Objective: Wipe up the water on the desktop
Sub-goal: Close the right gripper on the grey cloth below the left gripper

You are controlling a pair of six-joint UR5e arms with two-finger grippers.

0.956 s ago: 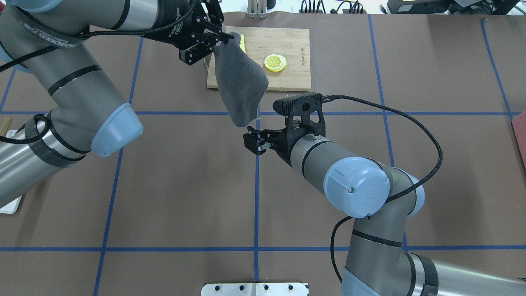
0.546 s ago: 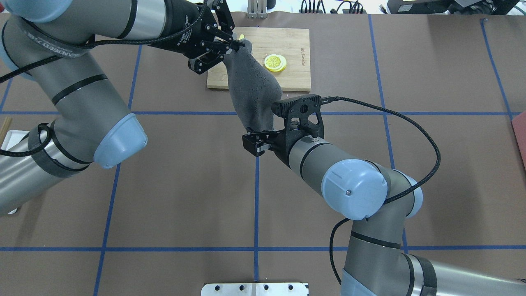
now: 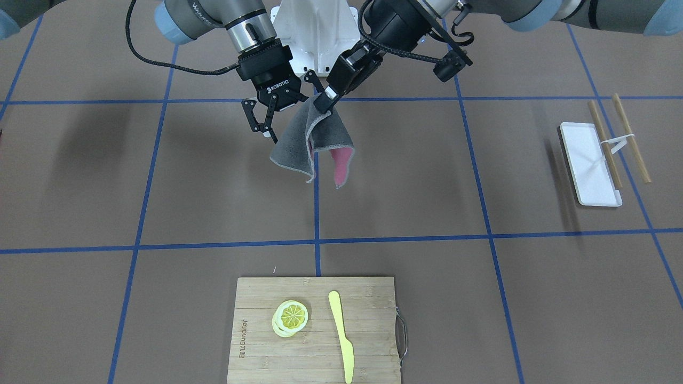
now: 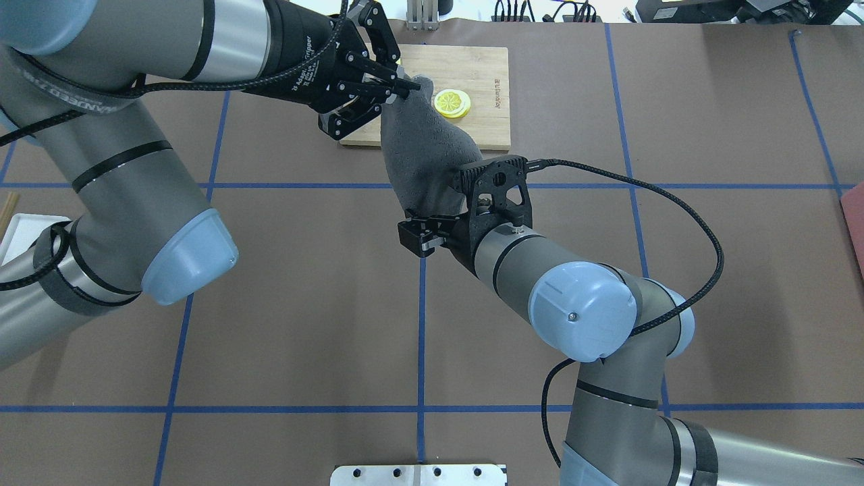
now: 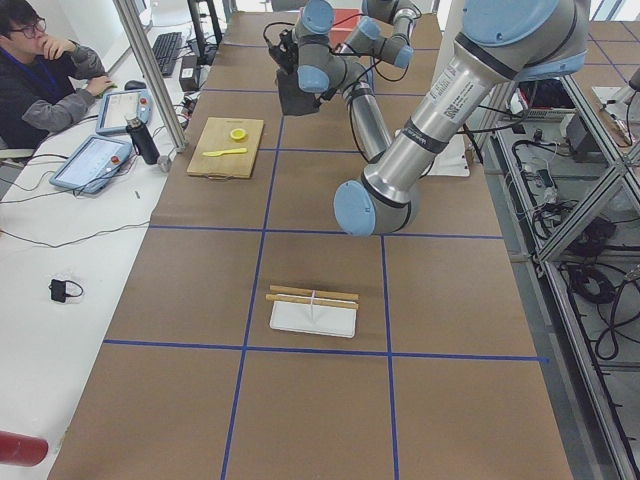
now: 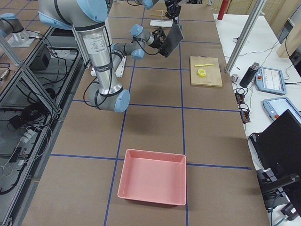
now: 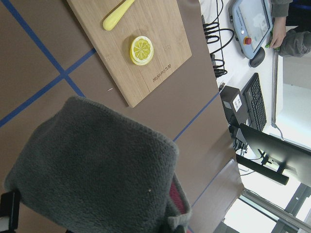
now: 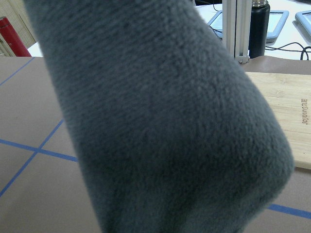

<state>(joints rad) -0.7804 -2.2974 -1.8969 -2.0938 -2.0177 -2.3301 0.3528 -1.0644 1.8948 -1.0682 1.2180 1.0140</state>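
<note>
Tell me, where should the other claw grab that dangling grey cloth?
Probably the free lower corner of the cloth, coming in sideways from where the open right gripper is. The left gripper pinches the top, so it hangs clear of the desktop with that edge exposed.

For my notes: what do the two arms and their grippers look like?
The left arm and the right arm are grey metal tubes with black bands and light blue joint caps. Black braided cables run along them. The left gripper and right gripper are black two-finger linkages; the right one's body reads ROBOTIQ in white. A black perforated camera bracket sits on the right wrist.
</note>
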